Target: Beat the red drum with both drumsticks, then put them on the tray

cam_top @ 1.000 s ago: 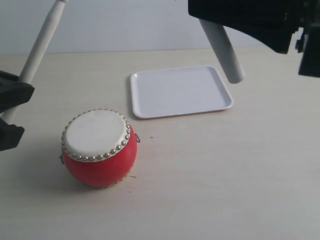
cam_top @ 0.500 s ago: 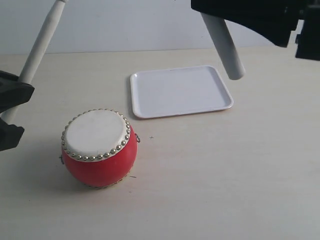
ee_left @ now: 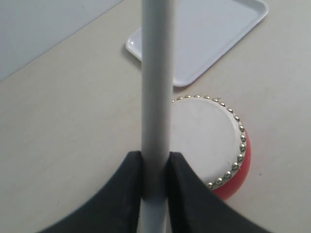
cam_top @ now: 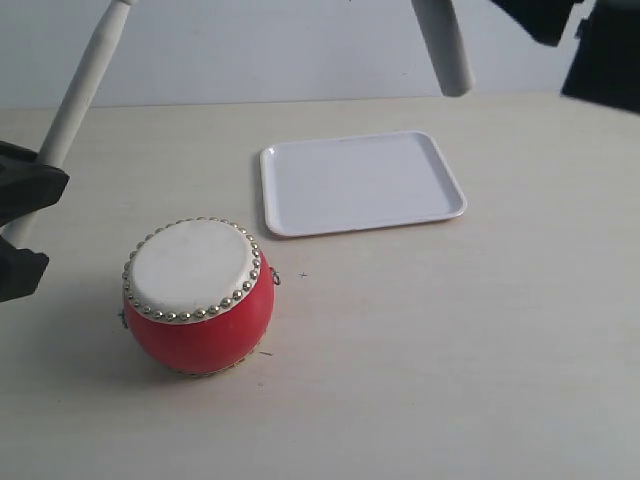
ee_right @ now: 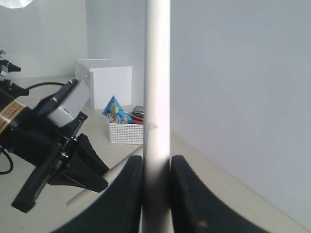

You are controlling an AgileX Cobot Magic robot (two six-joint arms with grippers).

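Observation:
The red drum (cam_top: 198, 295) with its cream skin stands upright on the table, in front of and left of the white tray (cam_top: 360, 182). My left gripper (cam_top: 25, 228) is at the left edge, shut on a pale drumstick (cam_top: 85, 85) that slants up and away, off to the drum's left. In the left wrist view the drumstick (ee_left: 156, 73) runs between the jaws of the left gripper (ee_left: 155, 170), with the drum (ee_left: 209, 145) and tray (ee_left: 209, 39) beyond. My right gripper (ee_right: 156, 174) is shut on the other drumstick (ee_right: 158, 73), whose end (cam_top: 445, 50) hangs high behind the tray.
The tray holds nothing. In the right wrist view the left arm (ee_right: 48, 145) shows, with a white basket of packets (ee_right: 126, 132) and a white box (ee_right: 104, 80) on the table behind it. A pale wall backs the table.
The right gripper has risen toward the top of the exterior view, lifting its drumstick end from above the tray's far right corner. The left gripper, drum and tray have not moved.

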